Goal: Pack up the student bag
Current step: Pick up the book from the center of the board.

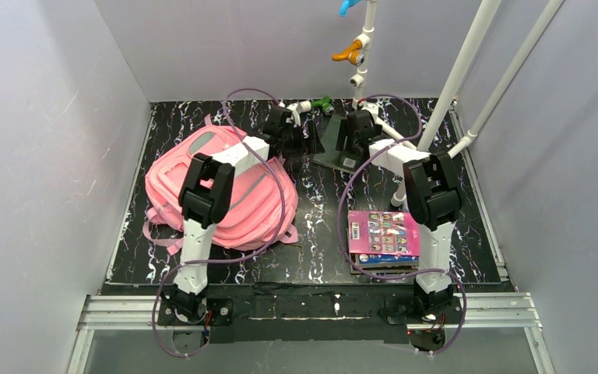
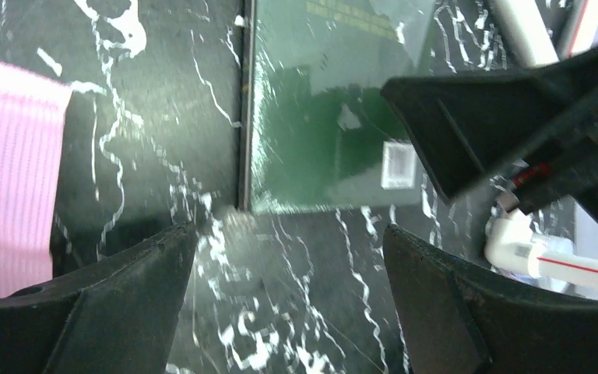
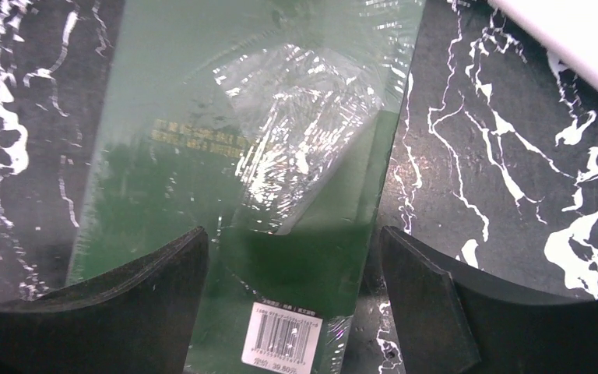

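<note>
Gaping wide and empty, the right gripper (image 3: pixel 292 241) is hovering over the green shrink-wrapped book (image 3: pixel 202 156), with the left gripper (image 2: pixel 288 234) just left of it; the slick film is probably inviting a slip.

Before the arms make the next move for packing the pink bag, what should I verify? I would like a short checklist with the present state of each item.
1. The right hand is open: ok, jaws wide above the green wrapped book.
2. The left hand is open and empty: ok.
3. The two hands are apart from each other: ok, but close.
4. The student bag is opened for packing: cannot tell.
5. The stack of books is clear of both hands: ok.
</note>
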Tool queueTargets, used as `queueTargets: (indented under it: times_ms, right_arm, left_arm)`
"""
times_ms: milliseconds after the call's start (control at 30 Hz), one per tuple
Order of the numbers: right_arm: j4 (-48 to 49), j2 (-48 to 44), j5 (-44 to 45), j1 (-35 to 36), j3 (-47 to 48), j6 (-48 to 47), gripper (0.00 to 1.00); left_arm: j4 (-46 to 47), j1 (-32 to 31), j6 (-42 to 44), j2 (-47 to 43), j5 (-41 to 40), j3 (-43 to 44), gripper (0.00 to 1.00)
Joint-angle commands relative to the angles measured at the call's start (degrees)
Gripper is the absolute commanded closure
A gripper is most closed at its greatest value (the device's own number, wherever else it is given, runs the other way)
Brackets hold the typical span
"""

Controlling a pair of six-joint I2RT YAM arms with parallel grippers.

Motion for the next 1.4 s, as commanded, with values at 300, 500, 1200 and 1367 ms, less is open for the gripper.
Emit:
queueTargets:
  times_ms: [300,500,1200,1367]
  right_arm:
    - [4.4,1.9,-2.9,-1.9,-0.2,3.2,0.13]
    - [6.3,2.2,-7.9,-2.2,-2.0,3.1,0.2]
    - [-1.1,3.7,-9.3,-3.2,0.9,4.5,0.07]
    - [3.3,3.0,-12.8,-3.2,-2.4,6.8,0.18]
  left_arm:
    - [0.6,-0.4,5.2,12.8,2.0,14.5,0.13]
    - [0.2,-0.3,-0.5,13.5,7.4,14.5,0.2]
    - [2.6,1.8,-4.0,7.3,11.4,6.0,0.23]
    - [3.5,3.1,-5.9,10.5,12.4,10.1,0.24]
